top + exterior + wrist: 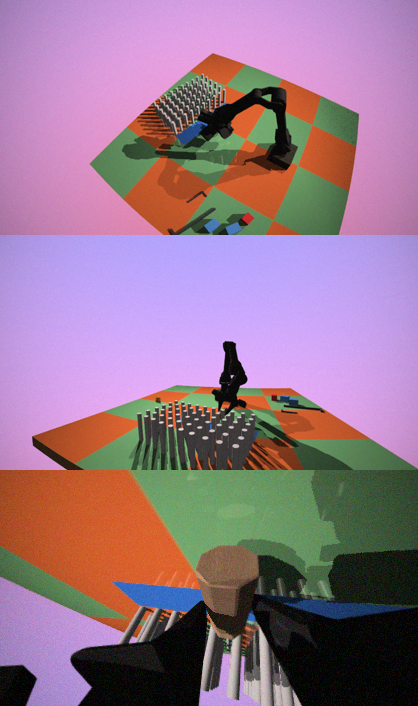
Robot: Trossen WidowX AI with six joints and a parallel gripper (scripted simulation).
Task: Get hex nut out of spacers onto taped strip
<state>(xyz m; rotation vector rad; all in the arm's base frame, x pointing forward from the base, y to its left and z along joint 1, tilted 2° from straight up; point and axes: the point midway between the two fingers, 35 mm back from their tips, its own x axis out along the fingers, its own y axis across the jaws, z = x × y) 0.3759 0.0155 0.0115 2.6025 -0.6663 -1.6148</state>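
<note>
My gripper (204,125) (223,411) (227,602) is shut on a tool with a brown faceted handle (227,567). The handle stands between the fingertips in the wrist view; the tool's working end is hidden. The gripper is over the blue taped strip (187,136) (256,434) (160,596), beside the front of the spacer field. The grey metal spacers (173,128) (139,427) (132,626) stand upright in rows. I cannot make out the nut in any view.
A small bent hook tool (194,197) (289,411) and a longer dark bar tool (195,221) (304,408) lie away from the field. Near them are a red block (247,218) (274,397) and two blue blocks (212,225) (293,402). A small yellow object (158,399) lies beyond the spacers.
</note>
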